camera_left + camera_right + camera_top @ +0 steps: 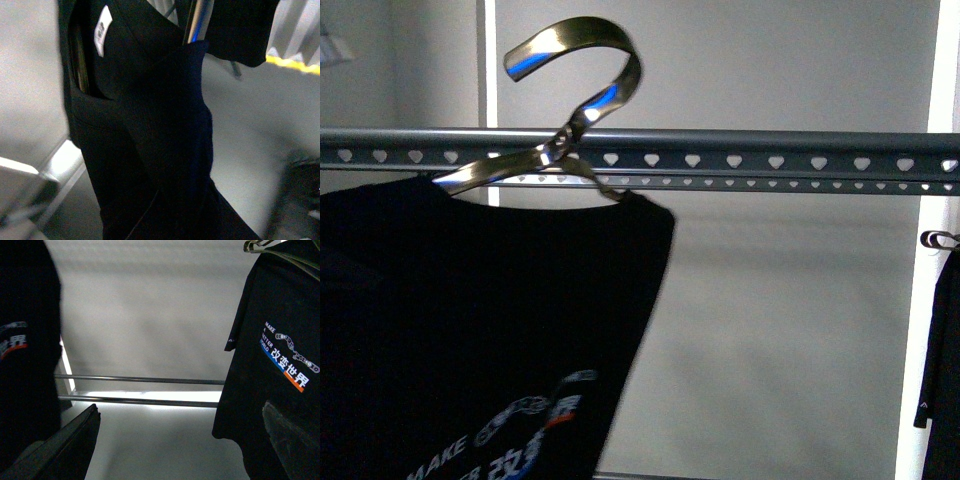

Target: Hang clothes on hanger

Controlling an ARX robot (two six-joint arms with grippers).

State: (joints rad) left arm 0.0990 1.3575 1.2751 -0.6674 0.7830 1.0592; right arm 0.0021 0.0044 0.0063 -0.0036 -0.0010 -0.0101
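Grey wall backs the whole front view. Across it the hanger [740,158], a dark grey rack, lays its long rail level from one edge to the other, with a row of heart-shaped holes along it. A thinner rail with smaller holes sits just under and behind.

At the left the clothes [490,320] hang lengthwise, collar up, with the white lettering low near the bottom edge. The shirt's left part runs out of view. Its right edge slants down and leftward, so the hem sits further left than the shoulder. It rides on a shiny metal coat hanger [582,90] whose hook stands above the rail, tilted, its open tip pointing left. Whether the neck touches the rail I cannot tell.

The left wrist view is filled with close black cloth, a white label [103,30] and a bright strip of metal. The left gripper is hidden there, so I cannot tell its claw's state.

Right of the shirt the rail runs bare for a long stretch, up to a dark garment [945,370] at the right edge.

In its wrist view the right gripper [180,407] has its fingers spread wide, with nothing between them. Beyond it two thin lower bars [140,379] cross level. A second printed shirt [280,365] hangs well apart from the clothes, with open space between them.
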